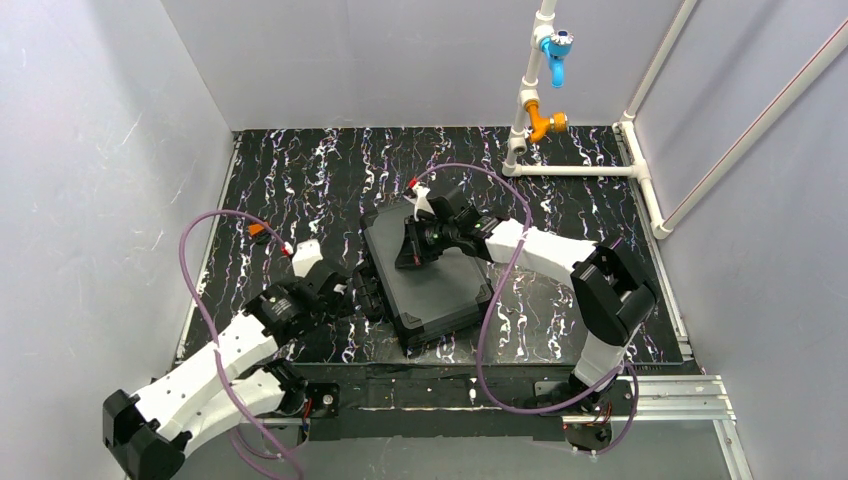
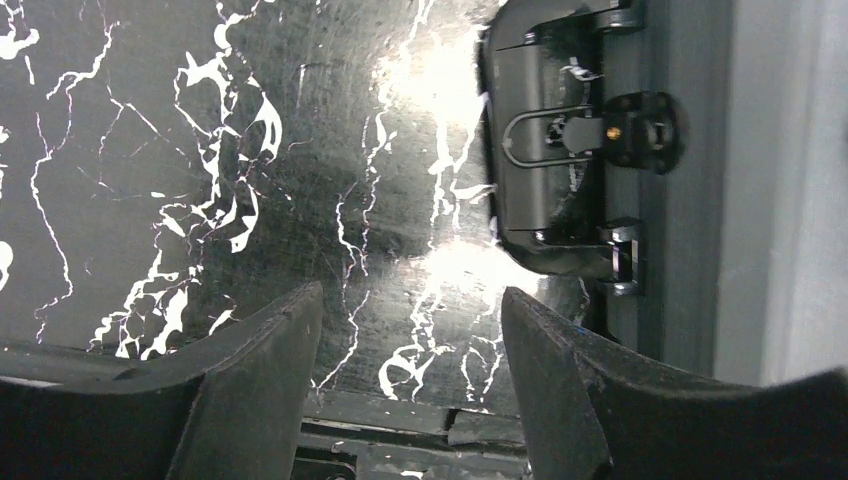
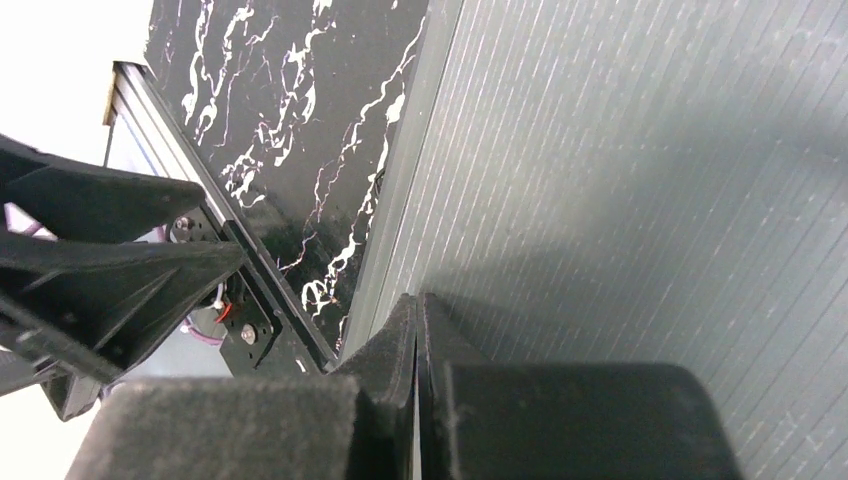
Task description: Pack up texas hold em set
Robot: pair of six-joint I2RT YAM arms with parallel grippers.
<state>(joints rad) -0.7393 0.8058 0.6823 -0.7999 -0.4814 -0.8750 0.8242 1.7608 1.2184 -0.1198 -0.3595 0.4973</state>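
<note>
Case point(image 1: 440, 290) lies closed on the table point(image 1: 300, 170). My right gripper point(image 3: 418, 312), shut and empty, rests on the lid; left gripper point(image 2: 410, 305), part-open and empty, faces the latch point(image 2: 590, 132). I'd press flat and approach squarely.

The left arm point(image 1: 215, 360) stretches forward and low, and the left claw point(image 2: 412, 295) has its two fingers apart. The right arm point(image 1: 540, 250) bends in from the right. The right claw point(image 3: 417, 305) is squeezed tight together.
</note>
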